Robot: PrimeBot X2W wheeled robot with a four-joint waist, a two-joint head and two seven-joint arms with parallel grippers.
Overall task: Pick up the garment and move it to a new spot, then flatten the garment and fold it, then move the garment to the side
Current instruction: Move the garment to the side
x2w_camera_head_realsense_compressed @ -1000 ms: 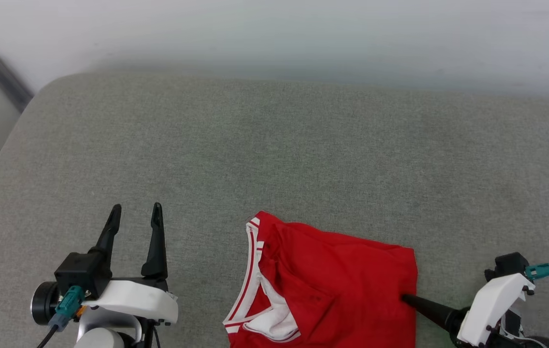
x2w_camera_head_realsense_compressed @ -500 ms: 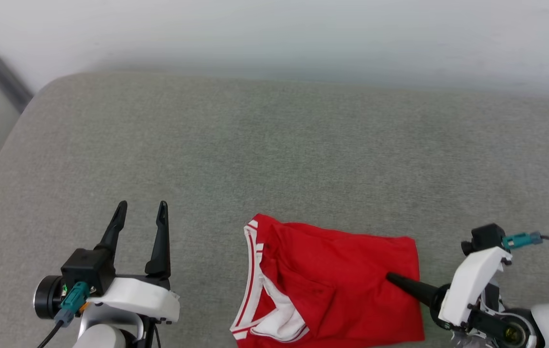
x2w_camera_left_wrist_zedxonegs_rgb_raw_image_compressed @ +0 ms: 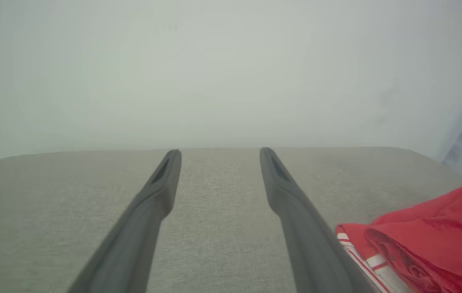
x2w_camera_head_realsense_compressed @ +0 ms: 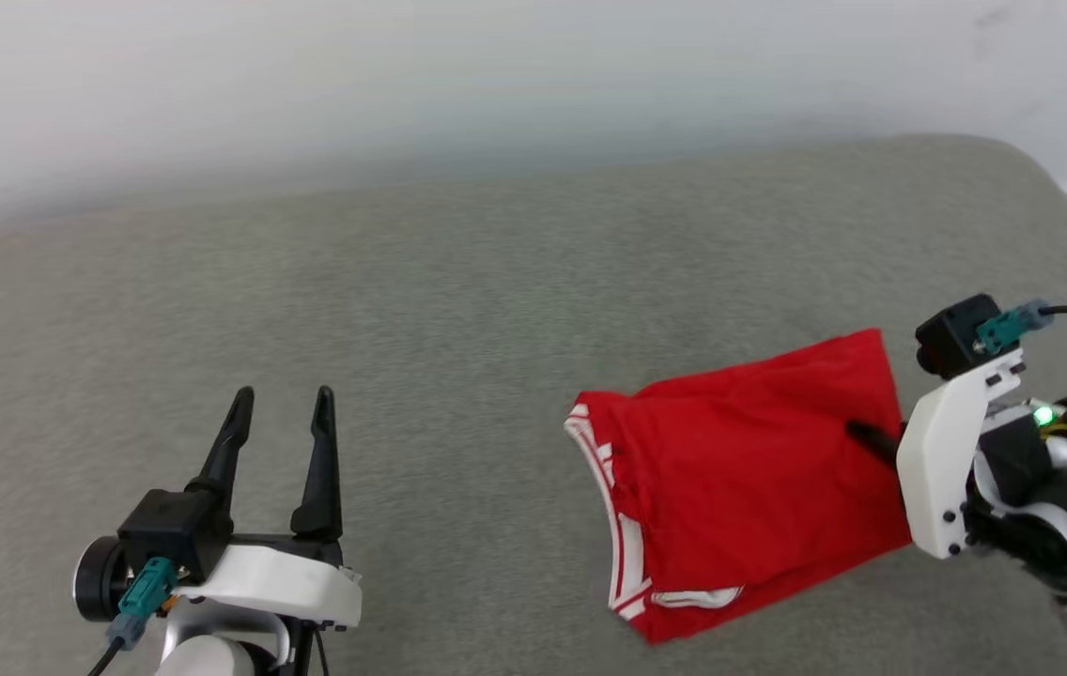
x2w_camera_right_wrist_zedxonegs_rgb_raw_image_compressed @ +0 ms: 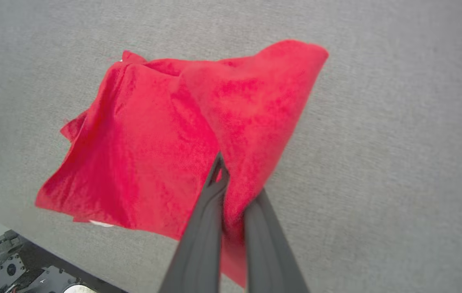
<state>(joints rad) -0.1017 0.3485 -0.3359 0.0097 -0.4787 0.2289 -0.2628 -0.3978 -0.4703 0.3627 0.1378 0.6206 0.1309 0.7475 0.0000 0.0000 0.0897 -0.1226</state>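
— Where is the garment (x2w_camera_head_realsense_compressed: 749,469) sitting at this moment?
— It is hanging from the right gripper (x2w_camera_head_realsense_compressed: 858,434), over the right-hand part of the grey cushion (x2w_camera_head_realsense_compressed: 458,310), towards that cushion's right edge. The red cloth is bunching and draping in folds, and its red-and-white striped trim (x2w_camera_head_realsense_compressed: 623,549) is facing towards the left arm. Whether the lowest corner is touching the cushion, I cannot tell, as that corner is blurring in the head view.
— And the right hand, is it gripping?
— Yes. Its two dark fingers (x2w_camera_right_wrist_zedxonegs_rgb_raw_image_compressed: 202,228) are pressing together with a fold of red fabric pinched between them near the tips, and the cloth is wrapping round one finger in the right wrist view.
— What is the left arm doing?
— The left gripper (x2w_camera_head_realsense_compressed: 282,399) is hovering low over the cushion at the near left, well apart from the garment, its jaws standing wide apart and holding nothing. In the left wrist view the fingers are pointing across bare grey fabric towards the pale wall (x2w_camera_left_wrist_zedxonegs_rgb_raw_image_compressed: 231,73), with the garment's striped edge showing just beside the right-hand finger at the lower right
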